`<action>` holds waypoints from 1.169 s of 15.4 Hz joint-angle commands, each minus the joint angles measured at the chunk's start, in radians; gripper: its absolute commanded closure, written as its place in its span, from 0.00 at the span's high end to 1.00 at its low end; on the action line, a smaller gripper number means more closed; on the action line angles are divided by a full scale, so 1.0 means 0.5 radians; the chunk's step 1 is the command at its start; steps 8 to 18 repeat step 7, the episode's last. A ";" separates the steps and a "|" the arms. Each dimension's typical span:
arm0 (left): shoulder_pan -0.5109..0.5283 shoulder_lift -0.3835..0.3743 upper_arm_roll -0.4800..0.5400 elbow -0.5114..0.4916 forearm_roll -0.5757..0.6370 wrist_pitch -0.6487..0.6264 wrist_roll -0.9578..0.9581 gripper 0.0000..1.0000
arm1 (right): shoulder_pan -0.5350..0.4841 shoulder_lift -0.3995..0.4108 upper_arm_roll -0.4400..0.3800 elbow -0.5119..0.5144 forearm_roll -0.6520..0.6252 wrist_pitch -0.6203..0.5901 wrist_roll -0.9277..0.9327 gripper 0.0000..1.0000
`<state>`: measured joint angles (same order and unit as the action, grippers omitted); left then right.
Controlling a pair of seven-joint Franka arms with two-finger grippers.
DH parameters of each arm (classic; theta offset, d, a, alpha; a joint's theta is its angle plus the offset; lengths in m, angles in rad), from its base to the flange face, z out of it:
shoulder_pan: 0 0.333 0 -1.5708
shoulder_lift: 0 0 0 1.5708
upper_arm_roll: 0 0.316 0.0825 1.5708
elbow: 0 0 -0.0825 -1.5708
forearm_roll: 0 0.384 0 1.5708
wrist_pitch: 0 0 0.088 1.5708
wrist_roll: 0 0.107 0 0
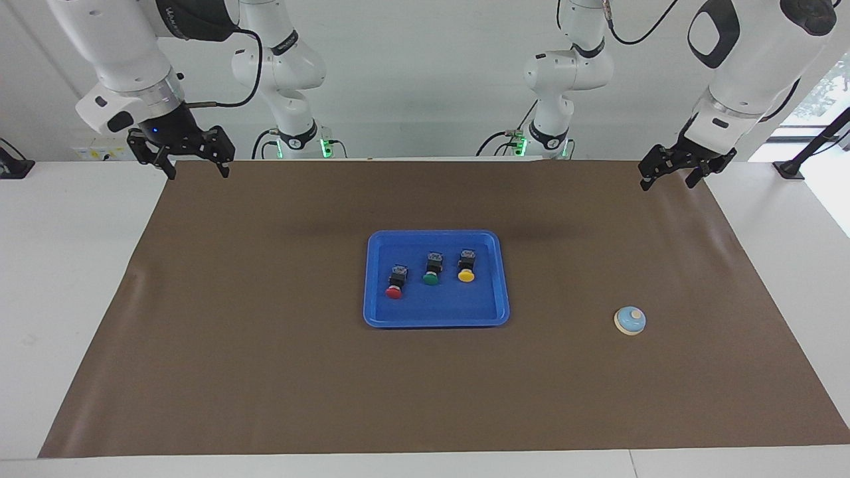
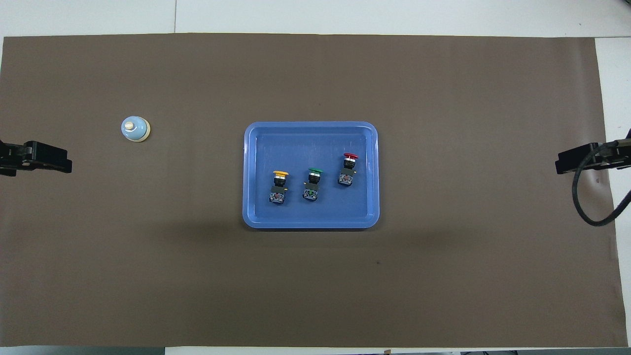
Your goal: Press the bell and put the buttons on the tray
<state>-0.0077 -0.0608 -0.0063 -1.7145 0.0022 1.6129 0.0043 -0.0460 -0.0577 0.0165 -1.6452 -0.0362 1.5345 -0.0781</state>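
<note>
The blue tray (image 1: 438,312) (image 2: 310,217) lies in the middle of the brown mat. Three buttons lie in it in a row, caps pointing away from the robots: the yellow one (image 1: 466,267) (image 2: 279,187) toward the left arm's end, the green one (image 1: 432,269) (image 2: 313,184) in the middle, the red one (image 1: 396,282) (image 2: 348,169) toward the right arm's end. The bell (image 1: 629,320) (image 2: 135,129) stands on the mat toward the left arm's end. My left gripper (image 1: 669,182) (image 2: 49,160) and right gripper (image 1: 197,171) (image 2: 572,162) hang open and empty above the mat's two ends.
The brown mat (image 1: 265,332) covers most of the white table (image 1: 60,265). A black cable (image 2: 586,207) loops below the right gripper.
</note>
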 commanded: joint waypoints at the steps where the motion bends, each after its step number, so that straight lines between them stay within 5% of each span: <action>1: -0.009 -0.010 0.010 -0.004 -0.017 -0.014 0.013 1.00 | -0.012 -0.032 0.016 -0.029 -0.023 0.011 0.037 1.00; 18: -0.012 -0.004 0.010 0.008 -0.017 0.002 0.010 1.00 | -0.012 -0.032 0.016 -0.029 -0.023 0.011 0.037 1.00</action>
